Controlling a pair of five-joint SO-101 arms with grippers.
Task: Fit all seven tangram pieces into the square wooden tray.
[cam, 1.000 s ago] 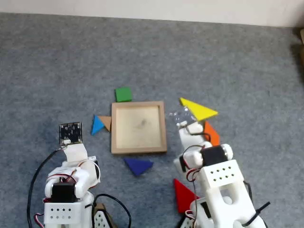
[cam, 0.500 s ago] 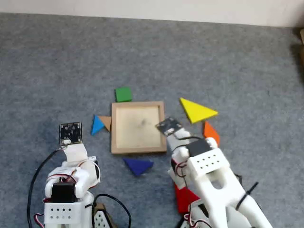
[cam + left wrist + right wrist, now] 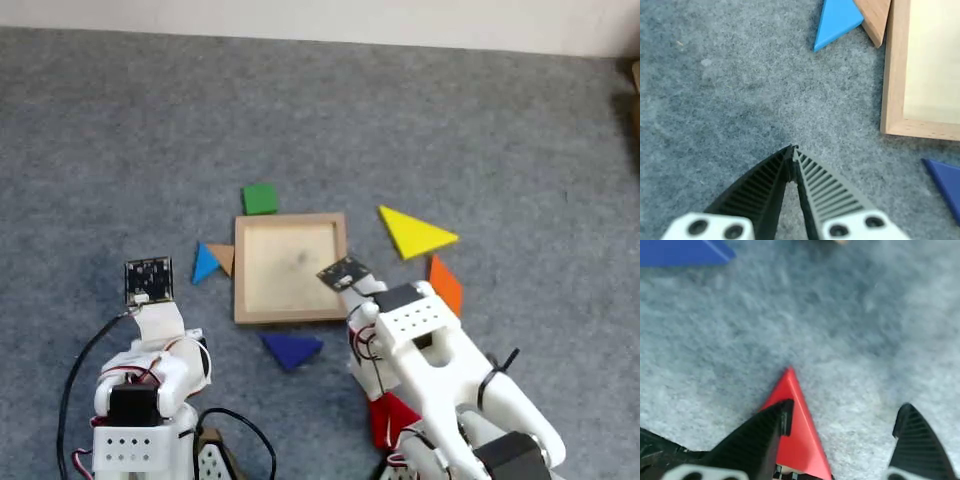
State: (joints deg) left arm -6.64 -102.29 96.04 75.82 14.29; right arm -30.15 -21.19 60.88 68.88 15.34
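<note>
So the right gripper [image 3: 845,416] is spread over the red triangle [image 3: 796,442], presumably for grabbing; left gripper [image 3: 792,150] is pressed shut, parked by the tray [image 3: 894,75].

The table wears a grey felt-like cloth [image 3: 150,120], matt and fuzzy. The tray [image 3: 290,315] is pale bare wood, matt, with faint grain on its floor. At its nine o'clock, the tan triangle [image 3: 875,15] looks like unpainted wood, and the light blue triangle [image 3: 837,17] beside it has smooth, matt paint. At five o'clock, the red triangle [image 3: 795,435] shows a smooth finish with a slight sheen. Both arms' housings are smooth white plastic [image 3: 440,350]. The left gripper [image 3: 791,150] and right gripper [image 3: 845,412] have black, ribbed, matt plastic fingers.
</note>
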